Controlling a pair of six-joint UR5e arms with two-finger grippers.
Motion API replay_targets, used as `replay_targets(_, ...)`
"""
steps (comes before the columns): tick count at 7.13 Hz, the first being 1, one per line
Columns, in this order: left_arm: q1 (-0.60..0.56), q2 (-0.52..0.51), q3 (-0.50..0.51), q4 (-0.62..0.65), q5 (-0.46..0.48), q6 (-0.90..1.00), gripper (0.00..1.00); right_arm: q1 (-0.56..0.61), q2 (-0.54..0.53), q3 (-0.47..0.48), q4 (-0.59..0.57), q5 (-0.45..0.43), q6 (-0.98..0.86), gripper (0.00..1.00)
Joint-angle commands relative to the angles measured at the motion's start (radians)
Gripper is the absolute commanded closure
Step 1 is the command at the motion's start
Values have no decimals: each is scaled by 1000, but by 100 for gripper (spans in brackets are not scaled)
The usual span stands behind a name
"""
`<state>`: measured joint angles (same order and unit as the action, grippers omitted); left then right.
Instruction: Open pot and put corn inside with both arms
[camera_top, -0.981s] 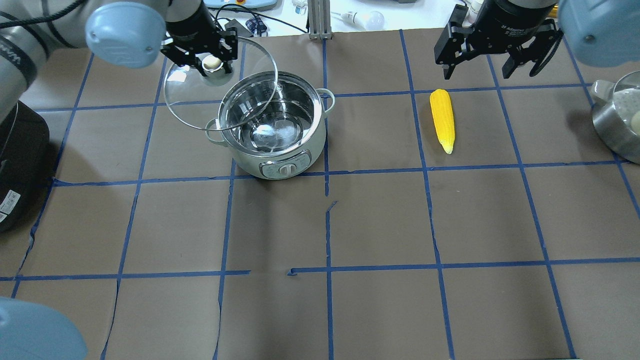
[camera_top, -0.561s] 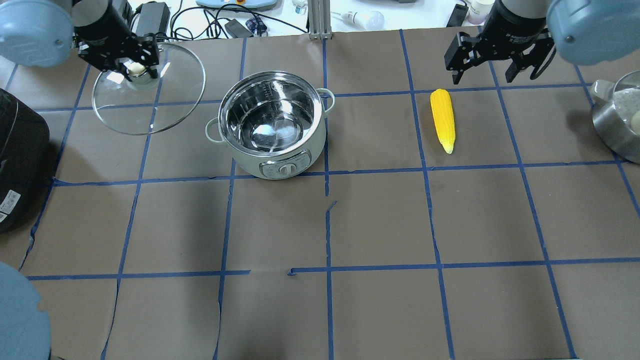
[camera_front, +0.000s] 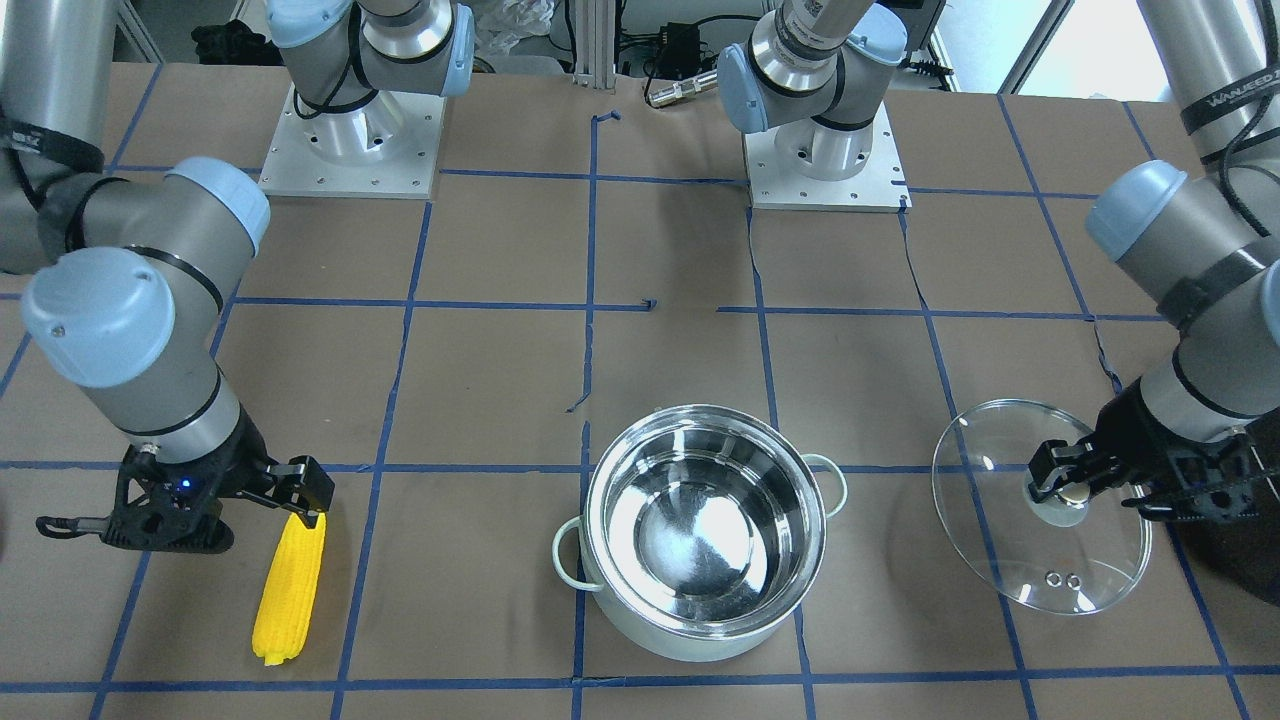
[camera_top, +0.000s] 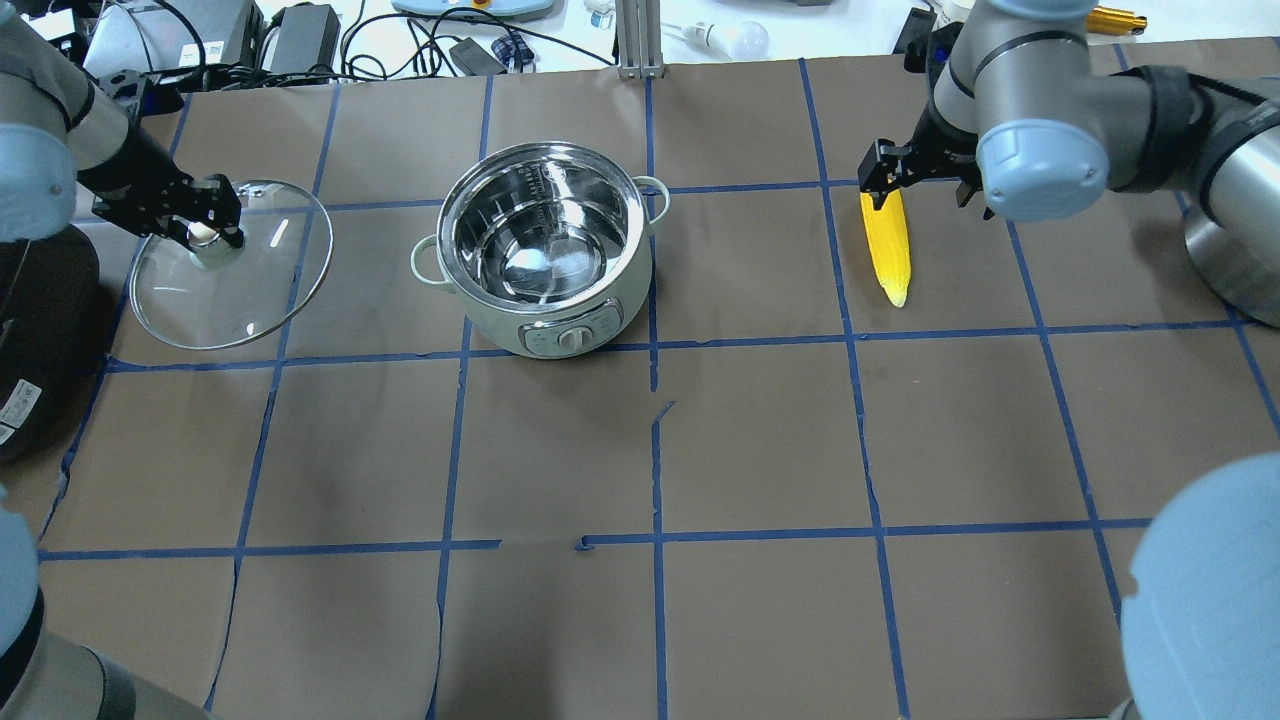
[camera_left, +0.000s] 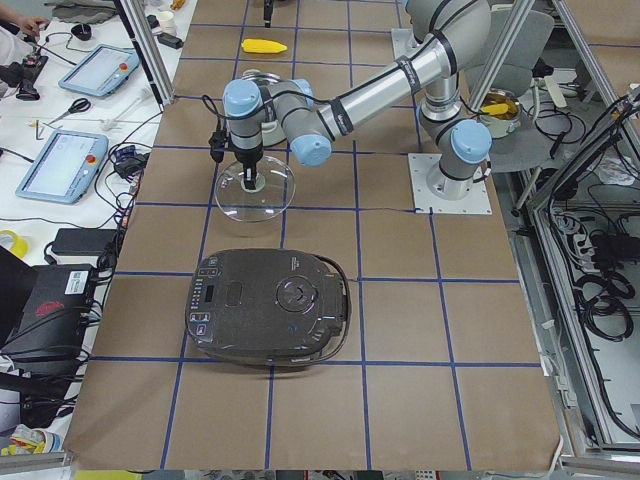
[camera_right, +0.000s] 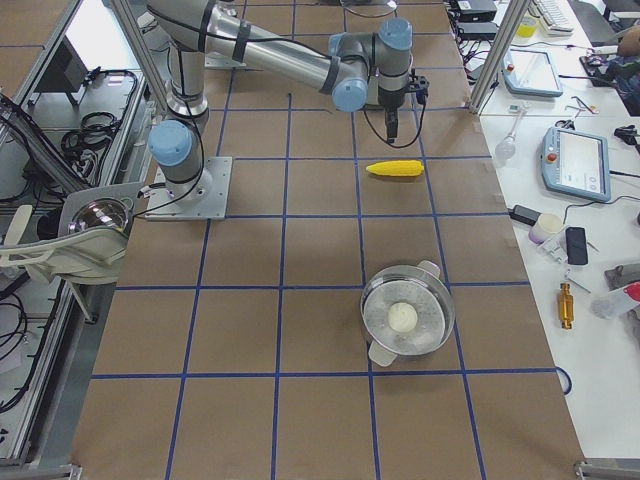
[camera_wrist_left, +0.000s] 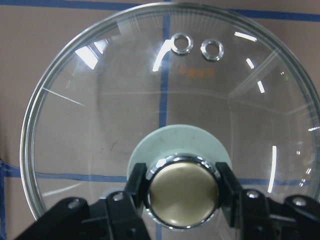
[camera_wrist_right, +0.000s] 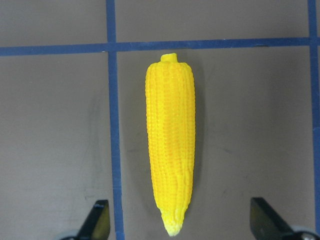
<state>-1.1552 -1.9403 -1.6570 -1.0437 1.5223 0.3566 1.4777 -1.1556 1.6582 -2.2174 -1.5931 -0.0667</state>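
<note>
Overhead camera sat behind the robot, looking forward and down on the table (camera_top: 760, 450); the pot (camera_top: 545, 250) fell left of centre. Front camera faced the robot from across the table, steeply down, arm bases (camera_front: 350, 150) at top, sides mirrored. I found the same pot, corn (camera_front: 288, 590) and lid (camera_front: 1010, 540) in both. The two end cameras looked along the table from far off: the left one had the black appliance (camera_left: 268, 307) nearest, the right one a second steel pot (camera_right: 430, 322). Left wrist camera sat close over the lid's knob (camera_wrist_left: 182, 192). Right wrist camera looked straight down on the corn.
</note>
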Motion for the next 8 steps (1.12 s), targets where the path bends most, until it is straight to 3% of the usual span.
replay_targets(1,23,-25,-85,114,-2,15,77,0,114,0,-131,-1,-4,0)
replay_targets(2,23,-32,-95,110,-4,9,77,0,134,-3,-148,-1,-5,0)
replay_targets(4,23,-29,-122,110,-4,5,77,0,174,-15,-148,-4,-4,11)
replay_targets(5,23,-26,-138,111,2,7,77,0,172,-17,-148,-1,-8,37)
replay_targets(6,22,-26,-144,111,6,7,77,0,174,-17,-148,-1,-36,57)
replay_targets(8,20,-25,-148,110,10,2,75,0,172,-20,-146,-4,-42,82)
